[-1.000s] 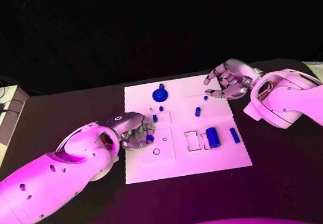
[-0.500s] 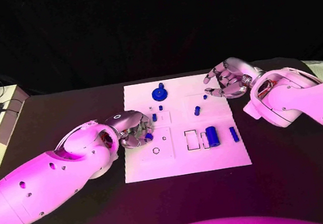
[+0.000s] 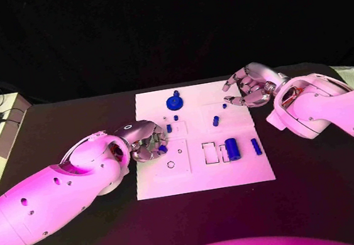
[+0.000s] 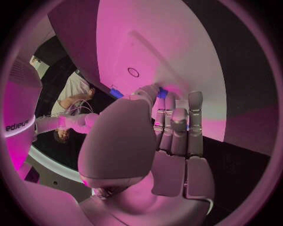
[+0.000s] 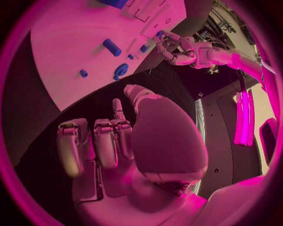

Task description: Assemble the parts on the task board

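- Holding a small blue part [image 3: 161, 148], the left hand [image 3: 146, 141] is seen at the task board [image 3: 207, 178]'s left edge.
- A slot is needed next.
- The right hand [image 3: 250, 88], upper right, is curled with nothing held.

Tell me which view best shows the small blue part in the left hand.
The head view: the small blue part sits at the left hand's fingertips over the task board. The left wrist view gives only blue slivers behind the fingers; the right wrist view shows it tiny.
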{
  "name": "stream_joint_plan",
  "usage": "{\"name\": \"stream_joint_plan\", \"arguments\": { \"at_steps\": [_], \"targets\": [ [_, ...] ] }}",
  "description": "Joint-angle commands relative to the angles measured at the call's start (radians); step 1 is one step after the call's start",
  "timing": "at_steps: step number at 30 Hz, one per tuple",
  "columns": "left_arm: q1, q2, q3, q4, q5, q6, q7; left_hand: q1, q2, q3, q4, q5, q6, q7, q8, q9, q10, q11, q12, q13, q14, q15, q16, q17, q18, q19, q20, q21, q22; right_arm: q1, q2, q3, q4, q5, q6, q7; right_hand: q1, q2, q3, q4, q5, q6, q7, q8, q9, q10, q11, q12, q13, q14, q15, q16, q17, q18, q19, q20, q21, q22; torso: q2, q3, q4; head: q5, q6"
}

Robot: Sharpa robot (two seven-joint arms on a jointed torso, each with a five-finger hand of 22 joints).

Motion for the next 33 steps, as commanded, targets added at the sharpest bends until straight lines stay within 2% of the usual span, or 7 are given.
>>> {"name": "stream_joint_plan", "arguments": {
  "at_steps": [1,6,14,23,30,33],
  "targets": [
    [-0.005,-0.001,-0.004,-0.006,0.007,0.015,-0.025,0.009,0.008,0.014,-0.002,0.007,0.014,0.0,0.006,0.002,0.018,-0.002,-0.016,-0.01,0.006,-0.002,0.005,0.0,0.002,0.007,-0.003,0.006,0.002,-0.001,0.0,0.0,0.001,-0.011,0.004,0.006,-0.012,0.0,0.008,0.0,0.001,-0.005,0.0,0.004,0.001,0.065,-0.007,-0.001,0.226,0.091,-0.007,-0.003,0.217,0.0,0.107,-0.005,0.006,0.263,-0.001,-0.0003,0.0005,0.001,0.001],
    [-0.005,0.0,-0.004,-0.006,0.018,-0.006,-0.019,0.019,0.026,0.062,-0.006,0.006,0.049,-0.005,0.005,0.003,0.06,-0.009,-0.059,-0.033,0.016,-0.009,0.003,0.001,0.001,0.013,-0.01,0.012,0.01,-0.001,0.001,0.0,0.001,-0.011,0.0,0.007,-0.013,0.0,0.01,-0.001,0.001,-0.004,0.0,0.005,0.001,0.066,-0.007,0.0,0.227,0.09,-0.007,-0.004,0.216,0.0,0.106,-0.005,0.006,0.263,-0.001,-0.0001,0.0,0.002,0.002],
    [-0.005,-0.002,-0.004,-0.008,0.082,-0.079,0.008,-0.012,0.033,0.068,0.001,0.0,0.078,-0.018,0.008,0.007,0.091,-0.021,-0.055,-0.028,0.032,-0.018,0.006,0.01,-0.001,0.025,-0.016,0.018,0.02,-0.001,0.001,0.0,0.0,-0.011,-0.004,0.008,-0.013,0.0,0.01,-0.001,0.001,-0.004,0.0,0.005,0.001,0.066,-0.007,0.0,0.227,0.09,-0.007,-0.004,0.216,0.0,0.106,-0.005,0.006,0.263,0.0,0.0,-0.0012,0.003,0.007],
    [-0.005,-0.008,-0.002,-0.007,0.18,-0.156,0.046,-0.014,0.028,0.076,-0.003,0.002,0.073,-0.011,-0.006,0.003,0.08,-0.015,-0.076,-0.034,0.02,-0.016,-0.005,-0.012,0.002,0.014,-0.018,0.004,0.006,-0.001,0.001,0.0,0.0,-0.011,-0.006,0.008,-0.013,0.0,0.01,-0.001,0.001,-0.004,0.0,0.005,0.001,0.066,-0.007,0.0,0.227,0.09,-0.007,-0.004,0.216,0.0,0.106,-0.005,0.006,0.263,0.0,-0.0002,-0.0006,0.002,0.01],
    [-0.005,-0.018,0.002,-0.004,0.299,-0.193,0.076,-0.009,0.024,0.095,-0.012,0.004,0.066,0.0,-0.028,-0.002,0.093,-0.008,-0.121,-0.053,0.021,-0.01,-0.013,-0.02,0.001,0.019,-0.015,0.001,0.006,-0.001,0.0,0.0,0.001,-0.011,-0.006,0.009,-0.014,0.0,0.012,-0.001,0.002,-0.003,0.0,0.006,0.002,0.066,-0.008,0.0,0.227,0.09,-0.008,-0.004,0.216,0.0,0.106,-0.006,0.005,0.263,0.001,-0.0002,-0.0009,0.003,0.014],
    [-0.005,-0.022,0.003,-0.003,0.346,-0.197,0.087,-0.011,0.021,0.109,-0.017,0.004,0.069,0.007,-0.042,-0.003,0.117,-0.003,-0.167,-0.071,0.015,-0.007,-0.024,-0.035,0.002,0.016,-0.012,-0.007,0.0,-0.001,0.0,0.0,0.003,-0.012,-0.006,0.009,-0.014,0.0,0.012,-0.001,0.002,-0.003,0.0,0.006,0.002,0.066,-0.008,0.0,0.227,0.09,-0.008,-0.004,0.216,0.0,0.106,-0.006,0.005,0.263,0.001,-0.0002,-0.0004,0.003,0.015]
  ]
}}
